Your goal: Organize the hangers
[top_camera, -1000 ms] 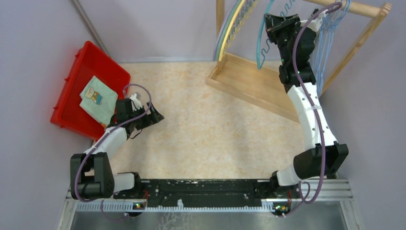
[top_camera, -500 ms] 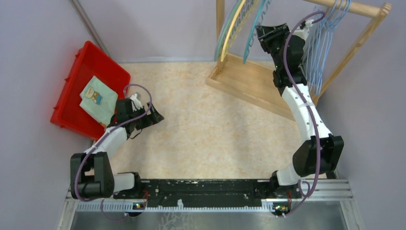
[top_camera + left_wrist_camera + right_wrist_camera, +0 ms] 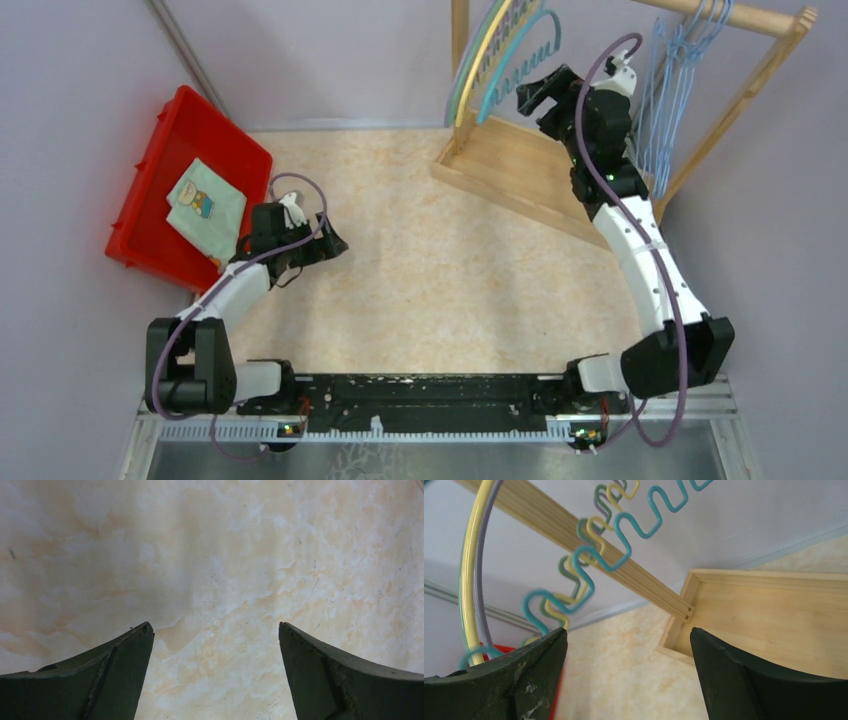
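Observation:
On the wooden rack's top rod (image 3: 745,17), several thin light-blue wire hangers (image 3: 668,90) hang at the right. Arched plastic hangers in yellow, green and purple (image 3: 472,70) hang at the left, with a teal one (image 3: 512,55) beside them. My right gripper (image 3: 538,92) is open just right of the teal hanger and holds nothing. In the right wrist view, the teal wavy hanger (image 3: 574,575) and a yellow one (image 3: 471,570) hang free above my open right gripper (image 3: 629,635). My left gripper (image 3: 335,243) is open over bare tabletop, as the left wrist view confirms (image 3: 215,630).
The rack's wooden base tray (image 3: 510,165) sits at the back right, and one upright post (image 3: 574,530) crosses the right wrist view. A red bin (image 3: 150,215) holding a folded pale-green cloth (image 3: 205,205) stands at the left, beside the left arm. Grey walls close in on all sides.
My right gripper moved down, then opened and let go of the teal hanger. The hanger swung over beside the other plastic ones. My left gripper shifted slightly right.

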Controlling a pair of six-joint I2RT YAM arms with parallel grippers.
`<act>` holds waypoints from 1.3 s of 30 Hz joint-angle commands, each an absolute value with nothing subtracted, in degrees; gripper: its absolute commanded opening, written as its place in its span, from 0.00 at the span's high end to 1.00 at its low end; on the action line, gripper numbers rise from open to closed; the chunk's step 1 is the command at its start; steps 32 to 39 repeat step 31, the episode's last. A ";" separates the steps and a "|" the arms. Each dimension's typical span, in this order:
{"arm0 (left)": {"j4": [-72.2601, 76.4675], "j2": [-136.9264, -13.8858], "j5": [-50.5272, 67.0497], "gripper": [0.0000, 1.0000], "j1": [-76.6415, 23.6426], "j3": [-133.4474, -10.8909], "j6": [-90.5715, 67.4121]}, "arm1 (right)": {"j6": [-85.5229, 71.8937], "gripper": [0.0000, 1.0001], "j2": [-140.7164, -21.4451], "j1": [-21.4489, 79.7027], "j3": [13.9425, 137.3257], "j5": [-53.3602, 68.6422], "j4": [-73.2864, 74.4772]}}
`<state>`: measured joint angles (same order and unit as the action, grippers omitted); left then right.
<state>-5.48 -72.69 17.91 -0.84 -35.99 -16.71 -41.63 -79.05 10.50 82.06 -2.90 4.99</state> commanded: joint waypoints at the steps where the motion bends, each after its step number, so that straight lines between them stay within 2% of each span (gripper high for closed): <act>1: -6.77 -73.89 12.57 0.00 -5.58 -40.21 -14.01 | -26.16 0.08 -72.65 15.98 78.82 -9.55 12.26; 8: -7.33 -78.75 9.36 0.01 -11.74 -44.62 -13.37 | -16.77 0.06 -63.17 19.24 61.87 -12.56 15.52; 16: -6.07 -84.88 8.88 0.01 -15.11 -48.96 -11.45 | -10.80 0.04 -55.86 19.22 45.42 -10.63 9.97; 24: -2.78 -87.36 9.51 0.00 -15.79 -49.25 -9.67 | -11.64 0.03 -63.85 19.24 43.85 -14.59 7.30; 39: -2.08 -88.71 9.06 0.00 -16.68 -49.89 -9.08 | -10.09 0.01 -66.23 19.25 43.20 -15.97 4.11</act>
